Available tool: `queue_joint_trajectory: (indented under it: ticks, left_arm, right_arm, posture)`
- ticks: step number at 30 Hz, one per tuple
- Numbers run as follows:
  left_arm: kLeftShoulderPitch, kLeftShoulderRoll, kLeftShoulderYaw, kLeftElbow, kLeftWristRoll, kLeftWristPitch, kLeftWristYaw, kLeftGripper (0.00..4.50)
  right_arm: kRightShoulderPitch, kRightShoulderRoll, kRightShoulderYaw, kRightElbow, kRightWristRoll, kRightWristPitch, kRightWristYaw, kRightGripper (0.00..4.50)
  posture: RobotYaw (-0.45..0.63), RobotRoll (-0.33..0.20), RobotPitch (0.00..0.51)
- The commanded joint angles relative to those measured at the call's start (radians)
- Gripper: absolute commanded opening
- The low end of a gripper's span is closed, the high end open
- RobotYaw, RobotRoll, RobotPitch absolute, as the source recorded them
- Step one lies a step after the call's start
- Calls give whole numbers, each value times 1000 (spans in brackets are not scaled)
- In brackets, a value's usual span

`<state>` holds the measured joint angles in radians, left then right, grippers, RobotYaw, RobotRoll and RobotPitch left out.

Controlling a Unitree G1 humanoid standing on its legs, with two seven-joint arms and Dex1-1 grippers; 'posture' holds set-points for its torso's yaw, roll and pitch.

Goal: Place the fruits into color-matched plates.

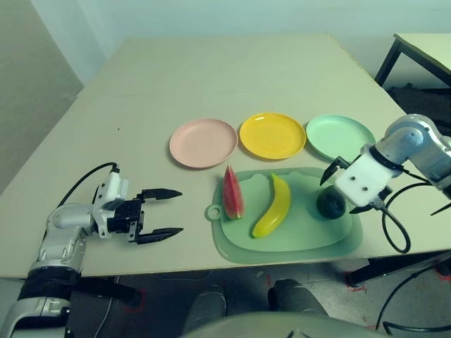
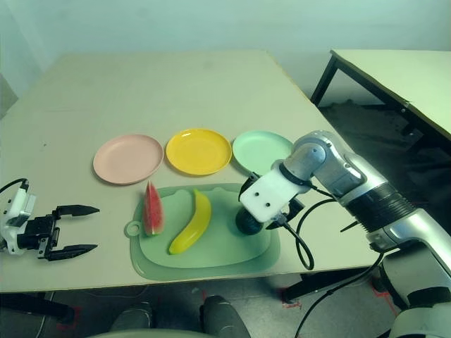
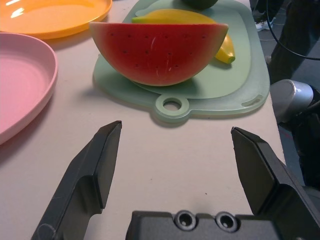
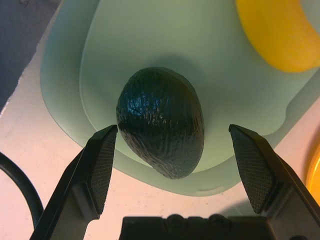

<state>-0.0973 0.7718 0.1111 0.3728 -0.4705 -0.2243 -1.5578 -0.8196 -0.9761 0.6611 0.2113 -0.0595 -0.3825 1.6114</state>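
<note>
Right gripper (image 4: 171, 131), wide open and empty, hangs over the avocado (image 4: 161, 122) on the mat (image 4: 210, 186) (its fingers spread to straddle the fruit), presumably for a grip from above.

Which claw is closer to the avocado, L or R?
Right. The right claw hovers open over the avocado, at the mat's right end; the left claw is open beyond the mat's left end, past the banana and watermelon.

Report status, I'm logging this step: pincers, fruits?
Both pincers open; right pincer over avocado. Watermelon, banana, avocado on green mat, none plated.
</note>
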Motion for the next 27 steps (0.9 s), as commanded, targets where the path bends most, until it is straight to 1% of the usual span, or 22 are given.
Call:
queue_joint_trajectory:
  ticks: [1,16,27]
  left_arm:
    - [-2,6,5,-7,11,-2,-2,4450]
    - [13,9,11,37,20,-49,-19,4450]
    - [29,12,6,-22,17,-25,5,4450]
  right_arm:
    - [13,12,-10,13,-22,-10,3,4500]
    - [48,36,-15,12,-46,23,3,4500]
    - [49,62,-29,-21,-45,95,3,4500]
  posture:
    - [-35,0,46]
    - [-30,0,38]
    - [-27,0,38]
